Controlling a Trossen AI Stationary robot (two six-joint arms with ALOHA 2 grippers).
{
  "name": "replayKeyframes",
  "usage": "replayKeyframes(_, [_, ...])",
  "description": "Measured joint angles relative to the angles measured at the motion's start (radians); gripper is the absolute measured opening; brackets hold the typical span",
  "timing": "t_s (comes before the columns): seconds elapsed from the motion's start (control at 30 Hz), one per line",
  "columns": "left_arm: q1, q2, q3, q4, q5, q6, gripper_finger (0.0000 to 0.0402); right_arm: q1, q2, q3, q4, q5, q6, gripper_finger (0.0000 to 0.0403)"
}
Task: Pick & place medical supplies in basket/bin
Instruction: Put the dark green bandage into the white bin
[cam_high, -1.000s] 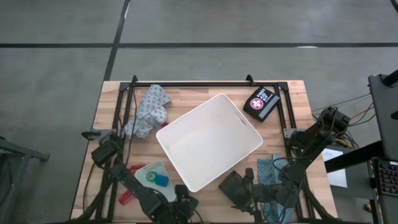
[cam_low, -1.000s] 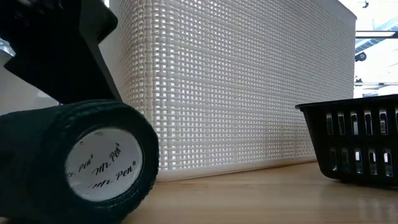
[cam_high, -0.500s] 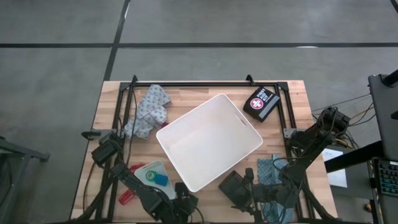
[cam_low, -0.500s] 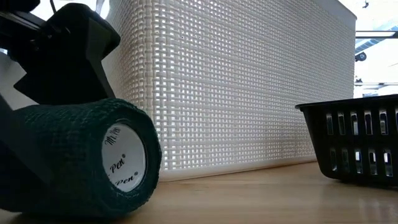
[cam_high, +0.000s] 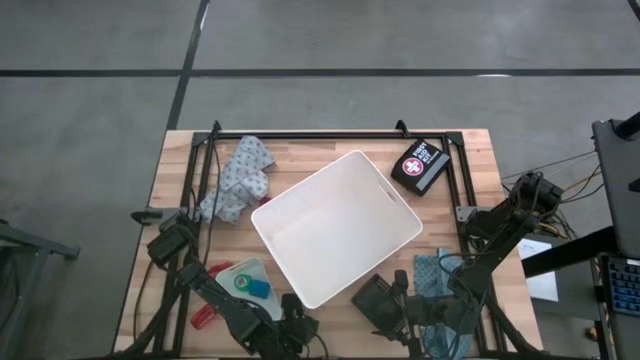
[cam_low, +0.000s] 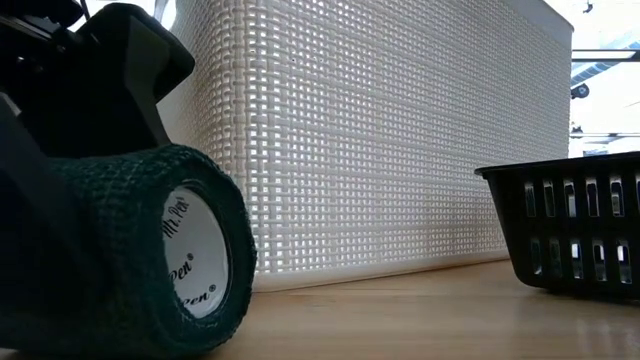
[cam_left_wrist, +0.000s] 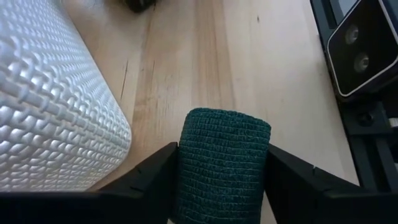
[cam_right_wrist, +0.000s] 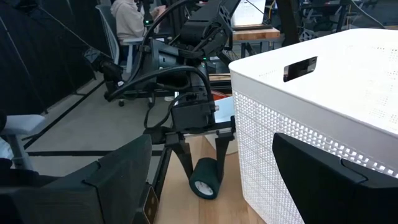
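Note:
A dark green bandage roll (cam_left_wrist: 224, 134) lies on its curved side on the wooden table, close to the near edge, in front of the white bin (cam_high: 335, 230). In the low view the roll (cam_low: 120, 240) fills the left foreground before the bin's lattice wall (cam_low: 400, 140). My left gripper (cam_left_wrist: 222, 150) reaches down over the roll from the table's left and is shut on it; the right wrist view shows it (cam_right_wrist: 204, 163) straddling the roll (cam_right_wrist: 205, 179). My right gripper (cam_right_wrist: 214, 205) hangs open above the near right part of the table, holding nothing. My left gripper pinches the roll's wrapped curved sides (cam_left_wrist: 186, 168) between its two fingers, one on the bin side and one on the near side. The fingers slant down from the table's left and lie along the roll. The roll rests on the table, its white-cored end (cam_low: 190, 250) facing right.
A black slotted basket (cam_low: 570, 220) stands near the front right. A translucent tray (cam_high: 248, 283), a patterned cloth (cam_high: 238, 178), a dark first-aid case (cam_high: 420, 165) and a blue-green cloth (cam_high: 432, 275) lie around the bin. The low camera (cam_left_wrist: 364, 50) sits beside the roll.
The bandage roll has turned about on the table: its white-cored end, which faced the near edge, now faces the table's right. It has stayed on the same spot.

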Motion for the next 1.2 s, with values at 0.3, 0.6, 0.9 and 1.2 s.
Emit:
replayKeyframes(0.3, [0.000,-0.001,0.001,0.005,0.003,0.000,0.0207,0.000,0.000,0.000,0.000,0.000,0.000,0.0329])
replayKeyframes(0.6, [-0.003,-0.059,0.025,0.007,0.017,0.035,0.0206,0.000,0.000,0.000,0.000,0.000,0.000,0.0329])
replayKeyframes(0.9, [-0.010,-0.085,0.119,-0.140,-0.001,0.031,0.0206,0.000,0.000,0.000,0.000,0.000,0.000,0.0329])
replayKeyframes(1.2, [-0.042,-0.095,0.281,-0.507,-0.008,-0.204,0.0206,0.000,0.000,0.000,0.000,0.000,0.000,0.0329])
